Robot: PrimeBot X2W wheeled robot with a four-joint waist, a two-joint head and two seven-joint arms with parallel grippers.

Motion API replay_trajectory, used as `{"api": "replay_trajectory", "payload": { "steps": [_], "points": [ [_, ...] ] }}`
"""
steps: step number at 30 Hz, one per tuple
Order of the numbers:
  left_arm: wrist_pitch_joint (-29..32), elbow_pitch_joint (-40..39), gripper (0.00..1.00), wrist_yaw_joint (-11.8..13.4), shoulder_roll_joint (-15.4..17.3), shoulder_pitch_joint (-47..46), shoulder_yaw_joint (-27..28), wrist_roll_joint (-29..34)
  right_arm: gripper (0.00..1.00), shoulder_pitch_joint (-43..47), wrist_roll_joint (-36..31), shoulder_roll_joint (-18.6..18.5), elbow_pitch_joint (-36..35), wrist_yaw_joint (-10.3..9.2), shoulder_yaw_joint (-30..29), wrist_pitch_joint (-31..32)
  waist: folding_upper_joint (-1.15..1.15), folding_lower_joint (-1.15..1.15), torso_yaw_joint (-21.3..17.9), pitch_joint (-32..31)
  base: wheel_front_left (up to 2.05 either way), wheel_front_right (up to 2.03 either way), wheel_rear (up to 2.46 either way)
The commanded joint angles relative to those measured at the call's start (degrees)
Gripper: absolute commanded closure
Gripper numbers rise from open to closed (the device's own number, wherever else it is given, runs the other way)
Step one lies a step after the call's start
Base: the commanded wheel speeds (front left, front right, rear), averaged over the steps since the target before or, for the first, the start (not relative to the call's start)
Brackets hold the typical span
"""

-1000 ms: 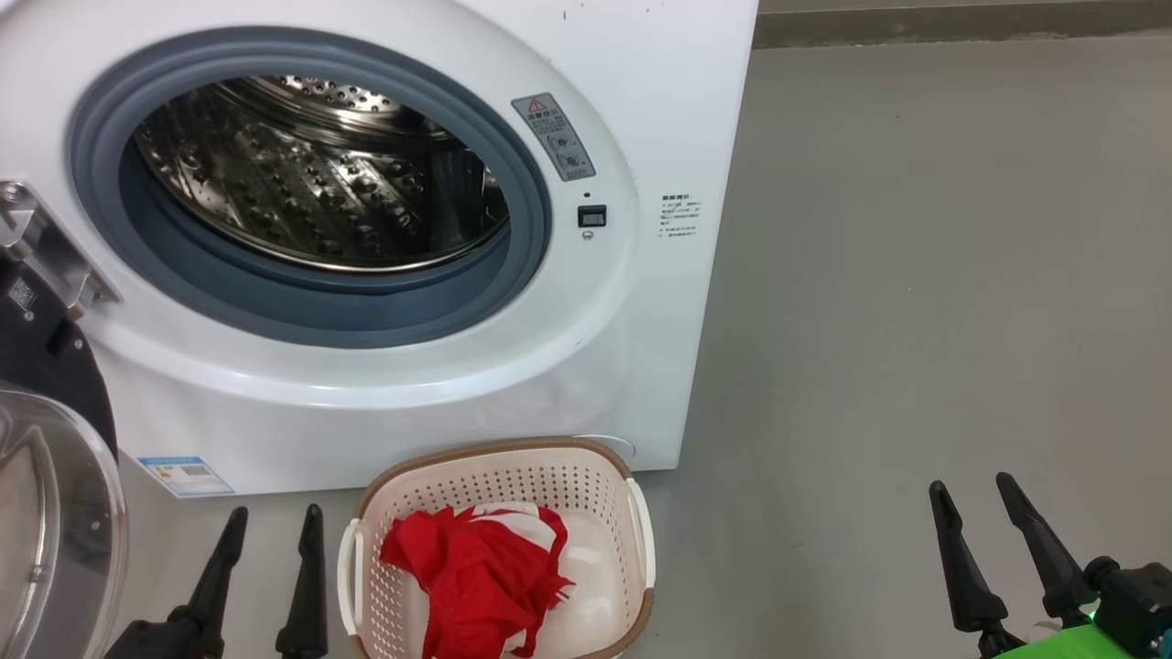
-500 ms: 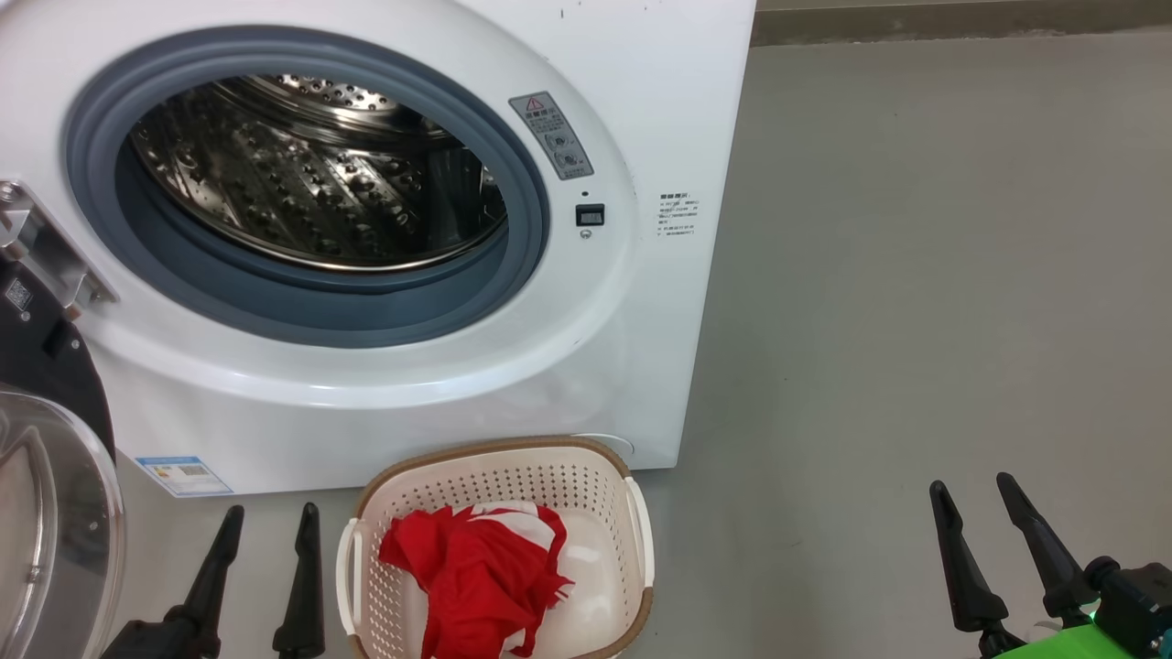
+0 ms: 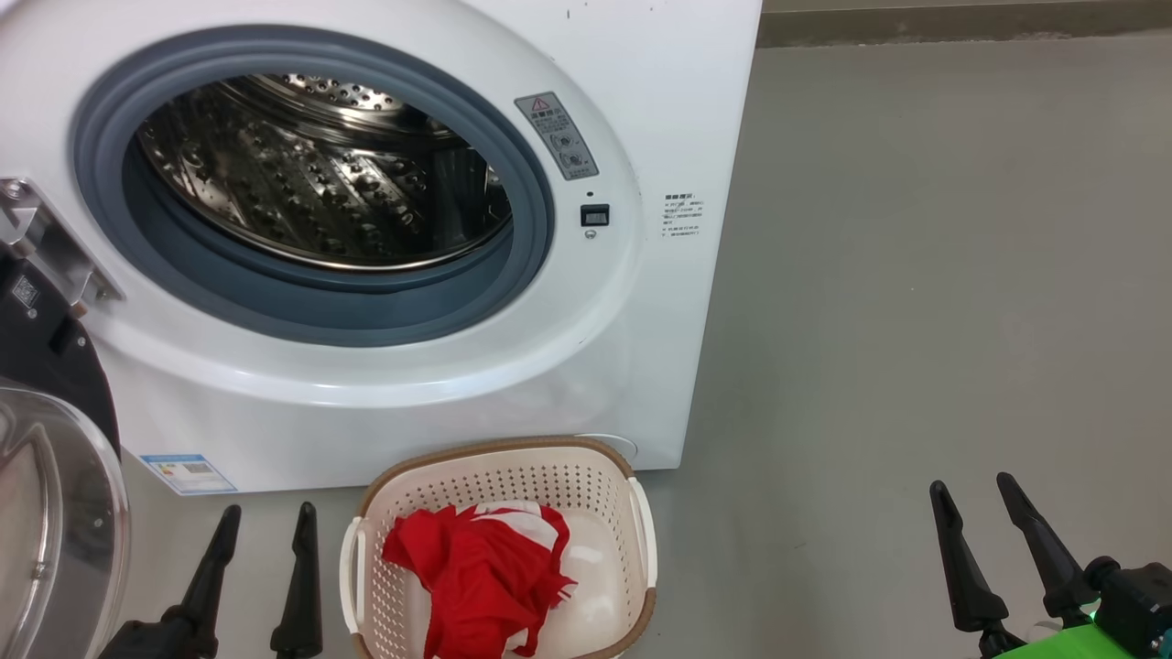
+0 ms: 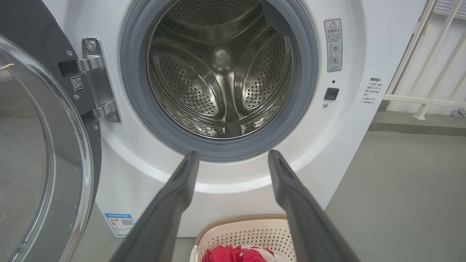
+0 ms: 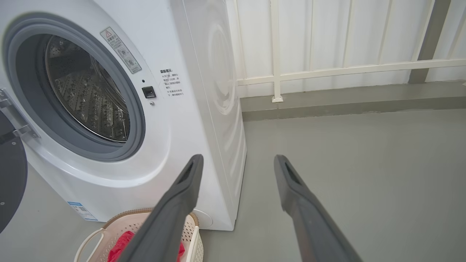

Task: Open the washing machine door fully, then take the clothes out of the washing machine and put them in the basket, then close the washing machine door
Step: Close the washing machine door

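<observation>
Basket (image 3: pixel 586 480) with clothes (image 3: pixel 476 572), near edge out of frame

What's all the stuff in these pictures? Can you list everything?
washing machine: one, white, standing on the floor
drum: one, shiny steel, inside the machine
door: one, black rim and clear glass, swung open at left
basket: one, cream, on floor before the machine
clothes: one heap, red and white, in the basket
railing: one, white, beyond the machine
left gripper: one, dark, open, left of the basket
right gripper: one, dark, open, far right
</observation>
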Motion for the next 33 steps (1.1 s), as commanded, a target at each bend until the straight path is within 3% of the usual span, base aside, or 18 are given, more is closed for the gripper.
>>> {"api": "replay_trajectory", "payload": {
  "steps": [1, 33],
  "points": [
    [-0.29, -1.56, 0.00, -0.32, 0.33, -0.35, 1.98, 0.59, 0.00, -0.75, 1.03, -1.44, -1.32, 0.36, 1.06, -0.37, 0.00, 0.00, 0.02, 0.00, 0.00, 0.00, 0.00],
    [-0.29, -3.26, 0.00, -0.32, 0.32, 0.04, 0.42, 0.13, 0.00, -0.55, 0.99, -1.32, -1.37, 0.36, 0.95, -0.37, 0.00, 0.00, 0.54, -0.07, -0.54, 0.54, 0.00]
  ]
}}
